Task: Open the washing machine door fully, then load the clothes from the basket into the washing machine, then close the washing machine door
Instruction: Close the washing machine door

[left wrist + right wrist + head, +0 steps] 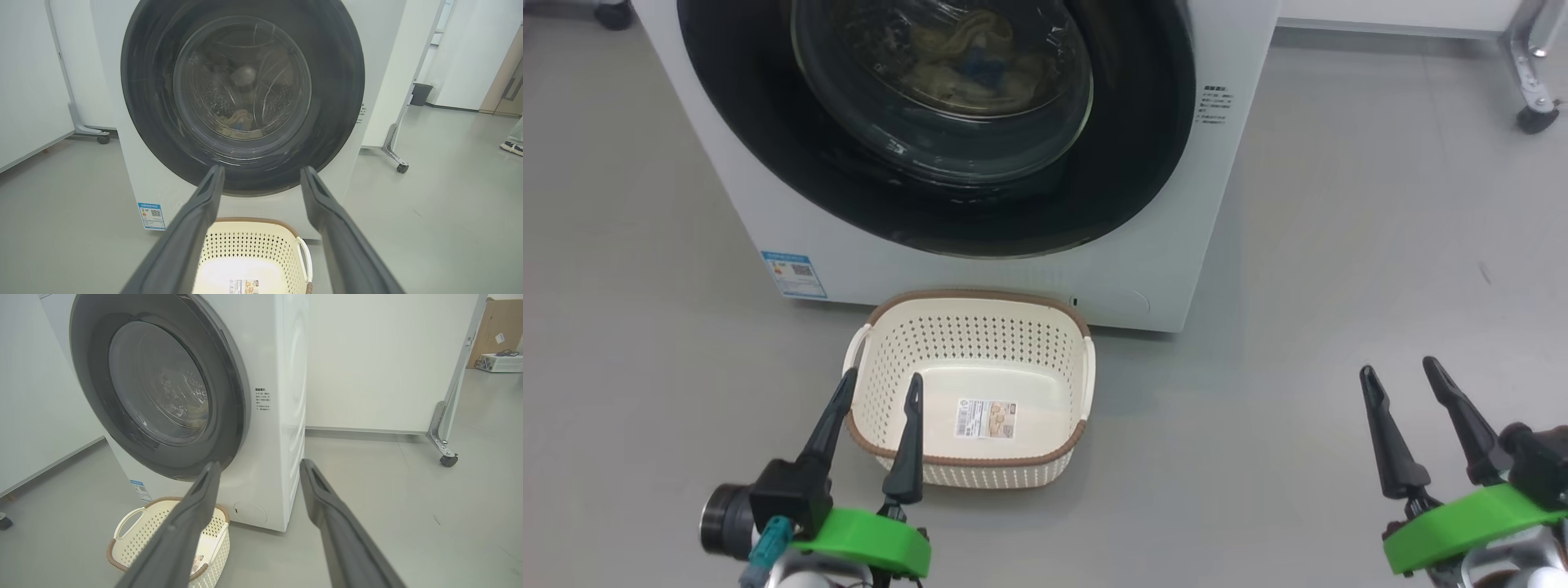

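**Caller:** What's around you, and does anything block the way?

**Me:** The washing machine (768, 204) stands dead ahead, with a blue sticker (794, 273) low on its white front. The washing machine door (1143, 122) sits shut against that front. Through its glass bowl I can make out the clothes (964, 57), pale yellow with a touch of blue, lying in the drum. The basket (980, 296) sits on the floor right at the foot of the machine, below the door. Its bare bottom carries a label (986, 418). Off to my right a wheeled frame (1535, 118) stands well apart from all this.

**Caller:** And the room?

**Me:** Smooth grey floor (1339, 245) all round, white panels (367, 355) behind and beside the machine. From my left wrist I can see a dark bin (420, 94) in a far corner and a shoe (511, 148) at the edge of view. From my right wrist there's a cardboard box (496, 326) at the back.

**Caller:** Your tools?

**Me:** The left tool (884, 377) hangs over the basket's near left corner, fingers spread wide and gripping nothing. I can't tell whether it touches the rim. The right tool (1399, 367) hovers over bare floor to the right, well apart from basket and machine. Its fingers are spread wide too, and it carries nothing.
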Robot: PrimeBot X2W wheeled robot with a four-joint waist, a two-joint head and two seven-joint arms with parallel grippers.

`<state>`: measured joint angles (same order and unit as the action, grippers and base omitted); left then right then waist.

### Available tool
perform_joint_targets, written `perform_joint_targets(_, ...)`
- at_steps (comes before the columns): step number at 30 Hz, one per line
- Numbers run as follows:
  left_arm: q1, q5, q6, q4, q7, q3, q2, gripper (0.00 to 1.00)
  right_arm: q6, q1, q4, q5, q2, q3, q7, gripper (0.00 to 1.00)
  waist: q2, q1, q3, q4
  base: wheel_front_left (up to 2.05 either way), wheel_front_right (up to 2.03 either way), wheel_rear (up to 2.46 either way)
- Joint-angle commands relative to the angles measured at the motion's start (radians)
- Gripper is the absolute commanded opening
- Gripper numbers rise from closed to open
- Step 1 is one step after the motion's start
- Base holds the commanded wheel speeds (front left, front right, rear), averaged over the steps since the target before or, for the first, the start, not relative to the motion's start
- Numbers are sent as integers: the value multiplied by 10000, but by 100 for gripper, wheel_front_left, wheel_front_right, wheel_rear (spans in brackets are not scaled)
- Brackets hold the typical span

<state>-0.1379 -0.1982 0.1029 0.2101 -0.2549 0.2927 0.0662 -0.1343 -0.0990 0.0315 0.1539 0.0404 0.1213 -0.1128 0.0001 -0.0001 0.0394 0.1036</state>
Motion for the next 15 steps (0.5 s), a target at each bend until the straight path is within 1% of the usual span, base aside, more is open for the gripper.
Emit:
perform_joint_targets(1,-185,-57,-86,-277,-68,-387,155,100,36,138,424,79,100,-189,47,100,-1,1,-110,-173,0,0,0)
perform_joint_targets(8,-43,-87,-178,-318,-69,-413,189,100,36,-196,637,118,100,-155,118,100,-1,1,-214,-414,0,0,0)
perform_joint_targets(15,130,-126,-273,-280,-67,-392,241,100,36,-485,826,123,99,-119,223,100,-1,1,-390,-465,0,0,0)
